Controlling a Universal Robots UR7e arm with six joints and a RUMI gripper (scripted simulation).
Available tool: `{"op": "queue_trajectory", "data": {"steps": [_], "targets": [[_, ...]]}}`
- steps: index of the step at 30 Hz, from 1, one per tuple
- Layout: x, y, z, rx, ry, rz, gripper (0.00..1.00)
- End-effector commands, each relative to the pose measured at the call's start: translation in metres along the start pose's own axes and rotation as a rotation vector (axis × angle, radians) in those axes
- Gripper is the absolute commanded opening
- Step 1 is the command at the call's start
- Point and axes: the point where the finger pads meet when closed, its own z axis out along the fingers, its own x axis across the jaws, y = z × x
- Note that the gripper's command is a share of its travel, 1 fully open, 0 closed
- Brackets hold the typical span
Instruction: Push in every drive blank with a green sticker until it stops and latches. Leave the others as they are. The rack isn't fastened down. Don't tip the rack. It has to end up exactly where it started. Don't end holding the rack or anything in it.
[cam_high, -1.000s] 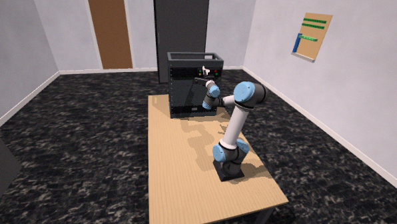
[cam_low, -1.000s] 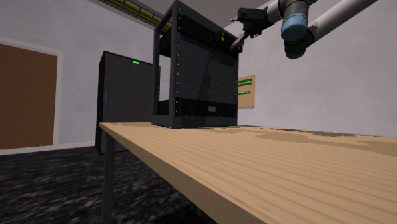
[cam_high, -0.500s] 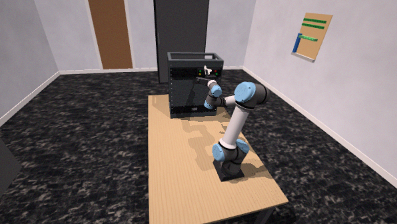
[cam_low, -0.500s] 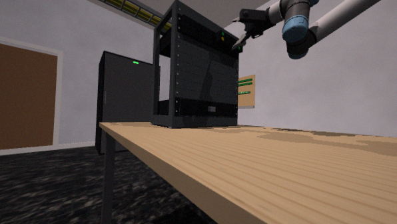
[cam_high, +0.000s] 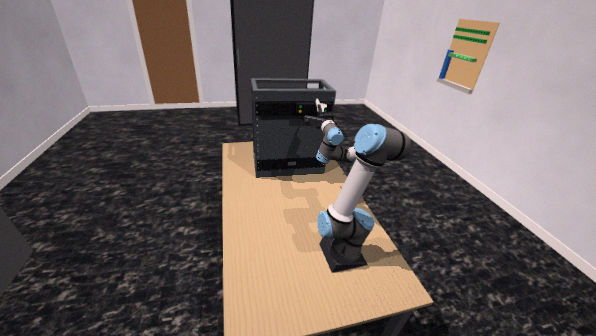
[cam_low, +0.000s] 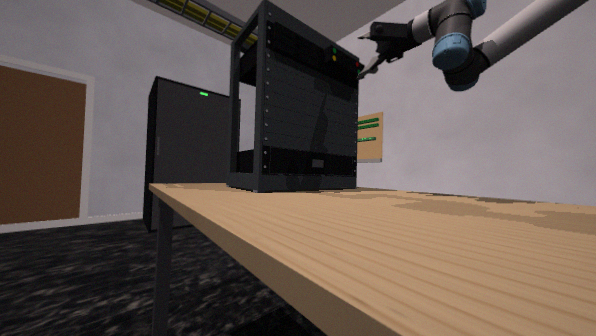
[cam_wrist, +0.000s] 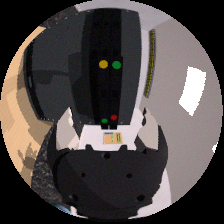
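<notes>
Gripper (cam_high: 314, 112) (cam_low: 364, 56) (cam_wrist: 107, 107) wide open, nothing between the jaws. Top view: it sits in front of the upper part of the rack (cam_high: 290, 86) (cam_low: 260, 110) (cam_wrist: 131, 65), toward the rack's right edge. Rack stands upright on the table (cam_high: 265, 240) (cam_low: 320, 225) (cam_wrist: 15, 95). Green sticker (cam_high: 300, 106) (cam_low: 334, 50) (cam_wrist: 116, 65) and yellow sticker (cam_high: 300, 111) (cam_low: 334, 58) (cam_wrist: 103, 64) are just left of the fingers, green above yellow.

Exterior view: fingers point at the rack front from the right, one above the other. Red sticker (cam_low: 357, 64) (cam_wrist: 114, 117) and second green sticker (cam_low: 358, 72) (cam_wrist: 104, 121) are close to the lower fingertip; can't tell from here if it touches. Rack base is flat on the tabletop, well below the gripper.

Wrist view: red and second green show between the two spread fingers, the first green/yellow pair beyond them. Blank edges are too dark to read depth, so probably best not to trust this view for latching.

Gripper shifts across the rack front

Your gripper (cam_high: 311, 109) (cam_low: 359, 57) (cam_wrist: 107, 107) has moved rightward in the top view, past where you had it a second ago, and sits a little lower in the exterior view. The wrist (cam_high: 335, 136) (cam_low: 451, 50) has gone with it. In the top view, you now have a finger covering the red sticker (cam_low: 357, 64) (cam_wrist: 114, 117).
</notes>
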Motion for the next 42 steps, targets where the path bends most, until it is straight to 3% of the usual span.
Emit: {"op": "queue_trajectory", "data": {"steps": [1, 7, 20, 42], "targets": [[-0.001, 0.029, -0.001, 0.011, -0.002, 0.001, 1.0], [-0.001, 0.054, -0.002, 0.011, -0.002, 0.001, 1.0], [-0.001, 0.083, -0.002, 0.011, -0.002, 0.001, 1.0], [-0.001, 0.088, -0.002, 0.011, -0.002, 0.001, 1.0]]}}
